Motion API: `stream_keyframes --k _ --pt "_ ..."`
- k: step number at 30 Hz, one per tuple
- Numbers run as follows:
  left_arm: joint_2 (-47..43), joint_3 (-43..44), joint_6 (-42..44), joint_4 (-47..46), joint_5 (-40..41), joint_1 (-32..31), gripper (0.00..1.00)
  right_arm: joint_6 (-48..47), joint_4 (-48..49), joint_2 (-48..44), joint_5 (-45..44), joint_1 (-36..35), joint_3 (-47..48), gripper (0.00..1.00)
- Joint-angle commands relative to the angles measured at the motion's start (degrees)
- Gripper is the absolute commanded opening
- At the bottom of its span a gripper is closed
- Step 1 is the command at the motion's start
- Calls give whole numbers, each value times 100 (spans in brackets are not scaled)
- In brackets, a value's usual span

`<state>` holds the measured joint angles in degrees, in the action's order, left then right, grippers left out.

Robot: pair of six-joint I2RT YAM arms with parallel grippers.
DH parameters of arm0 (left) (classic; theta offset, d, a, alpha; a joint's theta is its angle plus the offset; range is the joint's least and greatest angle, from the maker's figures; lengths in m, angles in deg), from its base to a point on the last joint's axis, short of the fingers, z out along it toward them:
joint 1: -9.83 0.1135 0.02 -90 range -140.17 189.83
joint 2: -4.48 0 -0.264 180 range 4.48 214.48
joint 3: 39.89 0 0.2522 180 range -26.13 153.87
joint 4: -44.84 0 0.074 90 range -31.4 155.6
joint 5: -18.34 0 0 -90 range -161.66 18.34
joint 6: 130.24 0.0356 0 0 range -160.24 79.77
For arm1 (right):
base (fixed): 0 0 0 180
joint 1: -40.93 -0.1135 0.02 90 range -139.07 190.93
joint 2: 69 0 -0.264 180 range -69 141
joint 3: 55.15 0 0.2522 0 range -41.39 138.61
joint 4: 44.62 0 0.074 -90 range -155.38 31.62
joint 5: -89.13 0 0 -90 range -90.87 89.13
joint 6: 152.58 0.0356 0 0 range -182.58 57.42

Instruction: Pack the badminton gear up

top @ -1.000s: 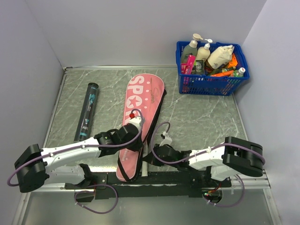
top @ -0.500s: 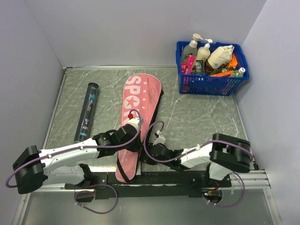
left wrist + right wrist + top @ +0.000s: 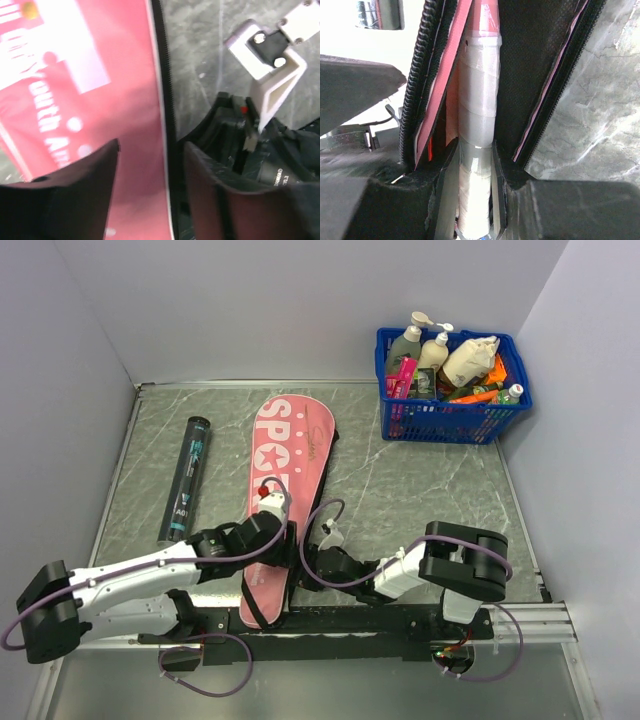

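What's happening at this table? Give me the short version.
Two robot arms are working at the near end of the pink racket cover. The right gripper is closed around a white racket handle lying inside the unzipped cover. The left gripper is open, straddling the cover's zipper edge. The slim black tube lies on the table to the left, not packed yet. The blue basket sits far right.
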<state>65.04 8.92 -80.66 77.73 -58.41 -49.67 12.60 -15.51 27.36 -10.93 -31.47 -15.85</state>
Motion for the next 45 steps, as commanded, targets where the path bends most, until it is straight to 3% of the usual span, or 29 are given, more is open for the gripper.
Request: stream_keyframes --k 1,2,8,12,16,18,21,22,23,29,37,45 --pt "-438 467 -395 755 895 -105 92 -3 485 120 -180 -28 39 0" --pt "-491 572 -474 1011 1194 -96 96 -3 511 138 -189 -28 21 0" --pt "-308 1100 -1361 2654 2584 -79 96 -20 591 243 -189 -20 12 0" --pt "-123 1031 -2004 3070 2639 9 96 -82 441 173 -233 -28 39 0" --pt "-744 487 -1829 2343 1981 753 99 -143 441 50 -285 -28 -101 0" --pt "-1044 232 -1933 2183 1725 975 91 -161 476 -11 -303 -28 -146 0" --pt "-1397 -40 -2170 2059 1523 1265 49 -161 634 -12 -285 -20 -260 0" --pt "-1441 -94 -2267 2059 1487 1327 22 -161 687 6 -268 -28 -295 0" --pt "-1433 -173 -2346 2042 1443 1354 17 -161 774 23 -259 -28 -321 0" --pt "-906 -885 -2760 1620 960 1398 1 -170 1065 67 -206 -11 -445 0" --pt "-536 -1237 -2936 1303 758 1389 1 -275 1013 -38 -101 24 -392 0" --pt "-799 -1395 -2585 1005 73 1398 1 -381 959 120 -22 68 29 0"
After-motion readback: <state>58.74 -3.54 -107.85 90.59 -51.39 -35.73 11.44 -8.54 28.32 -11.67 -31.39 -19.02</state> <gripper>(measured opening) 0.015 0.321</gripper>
